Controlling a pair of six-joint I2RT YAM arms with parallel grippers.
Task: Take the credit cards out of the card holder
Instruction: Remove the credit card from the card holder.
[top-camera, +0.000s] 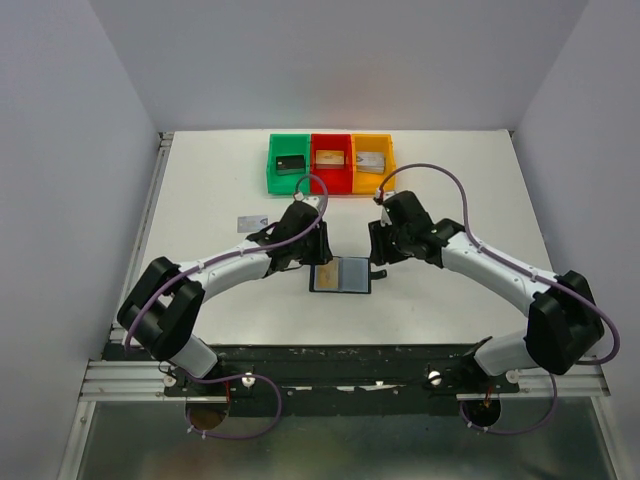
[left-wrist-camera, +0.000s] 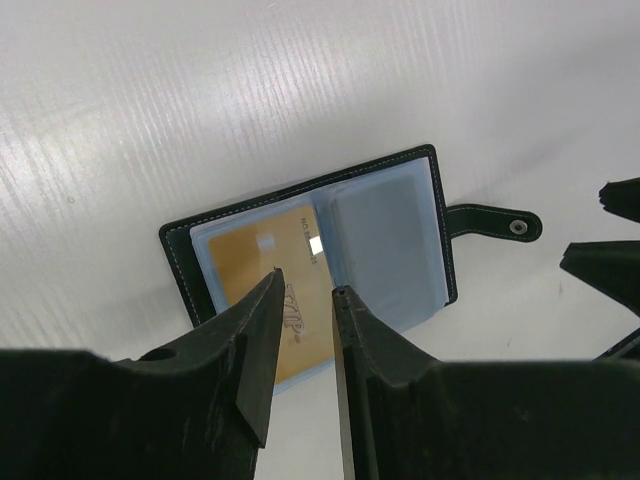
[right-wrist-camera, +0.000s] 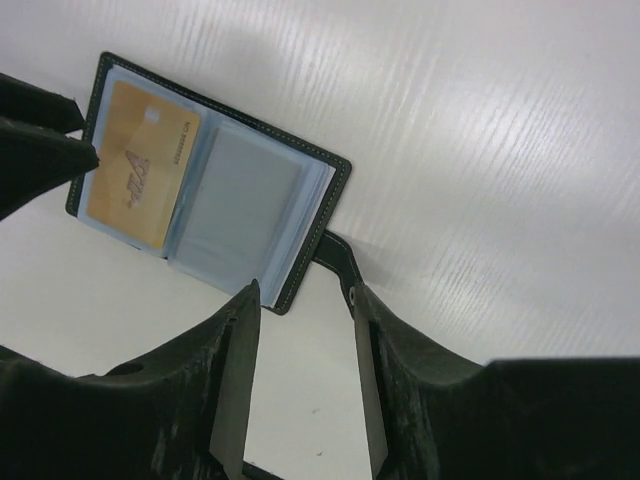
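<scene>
The card holder (top-camera: 340, 275) lies open on the table between my two grippers, black with a blue-grey lining. In the left wrist view (left-wrist-camera: 180, 260) a tan-gold credit card (left-wrist-camera: 255, 260) sits in its left sleeve; the right sleeve (left-wrist-camera: 385, 240) looks pale grey-blue. My left gripper (left-wrist-camera: 308, 281) hovers over the card, jaws a narrow gap apart and empty. My right gripper (right-wrist-camera: 303, 295) is open and empty at the holder's strap (right-wrist-camera: 335, 255) corner. A pale silver-grey card (top-camera: 250, 222) lies on the table to the left.
Green (top-camera: 289, 165), red (top-camera: 331, 163) and yellow (top-camera: 373, 162) bins stand in a row at the back, with a black item in the green one and flat cards in the other two. The table's walls rise at left and right. My right gripper's fingertips (left-wrist-camera: 605, 262) show at the right edge of the left wrist view.
</scene>
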